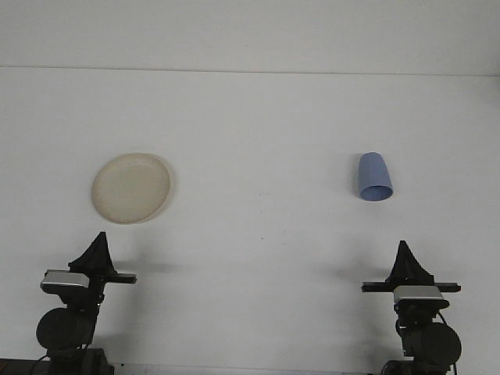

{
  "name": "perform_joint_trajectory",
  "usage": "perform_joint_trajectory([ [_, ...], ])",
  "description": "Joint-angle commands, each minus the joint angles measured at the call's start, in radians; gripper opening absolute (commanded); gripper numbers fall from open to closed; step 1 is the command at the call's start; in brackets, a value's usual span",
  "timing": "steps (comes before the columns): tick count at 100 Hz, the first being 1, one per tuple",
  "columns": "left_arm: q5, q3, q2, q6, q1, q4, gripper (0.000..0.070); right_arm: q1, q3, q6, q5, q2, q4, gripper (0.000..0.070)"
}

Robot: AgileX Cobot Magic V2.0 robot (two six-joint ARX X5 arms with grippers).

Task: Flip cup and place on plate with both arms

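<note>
A blue cup (374, 176) sits on the white table at the right, its narrow end pointing away from me and its wide end toward me. I cannot tell whether it lies on its side or stands mouth down. A round cream plate (131, 187) rests on the table at the left with nothing on it. My left gripper (100, 239) is at the lower left, just in front of the plate, with its fingers together. My right gripper (404, 248) is at the lower right, in front of the cup and slightly to its right, also shut. Neither holds anything.
The white table (258, 234) runs back to a pale wall, meeting it along a line high in the view. Only the plate and cup stand on it, with a wide stretch of bare surface between them.
</note>
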Motion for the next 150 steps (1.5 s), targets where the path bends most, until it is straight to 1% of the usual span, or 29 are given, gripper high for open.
perform_joint_trajectory([
  [1,-0.005,-0.018,-0.002,-0.001,0.0,0.015,0.0011,0.0,-0.002,0.014,0.0,-0.001,0.013,0.0],
  [19,-0.005,-0.018,-0.002,-0.001,0.0,0.015,0.0011,0.0,0.003,0.014,0.0,-0.001,0.016,0.0],
  [32,-0.005,-0.018,-0.002,-0.001,0.0,0.015,0.0011,0.0,0.038,0.014,0.0,-0.001,0.003,0.0],
  [49,-0.005,-0.018,-0.002,-0.001,0.0,0.015,0.0011,0.0,0.143,0.014,0.0,0.0,-0.076,0.0],
  [66,-0.005,-0.019,-0.002,-0.001,0.0,0.015,0.0011,0.0,0.282,0.014,0.0,0.036,-0.218,0.0],
  [84,-0.005,-0.018,-0.002,-0.001,0.0,0.015,0.0011,0.0,0.455,0.016,0.0,0.158,-0.393,0.0],
  [99,-0.005,-0.018,-0.002,-0.001,0.0,0.015,0.0011,0.0,0.604,0.049,0.0,0.294,-0.542,0.0],
  [119,-0.005,-0.018,-0.002,-0.001,0.0,0.015,0.0011,0.0,0.78,0.048,0.0,0.487,-0.772,0.0],
  [133,-0.005,-0.018,-0.002,-0.001,0.0,0.015,0.0011,0.0,0.846,0.048,-0.001,0.594,-0.855,0.0],
  [150,-0.005,-0.018,-0.002,-0.001,0.0,0.015,0.0011,0.0,0.863,0.048,-0.001,0.655,-0.903,0.0],
])
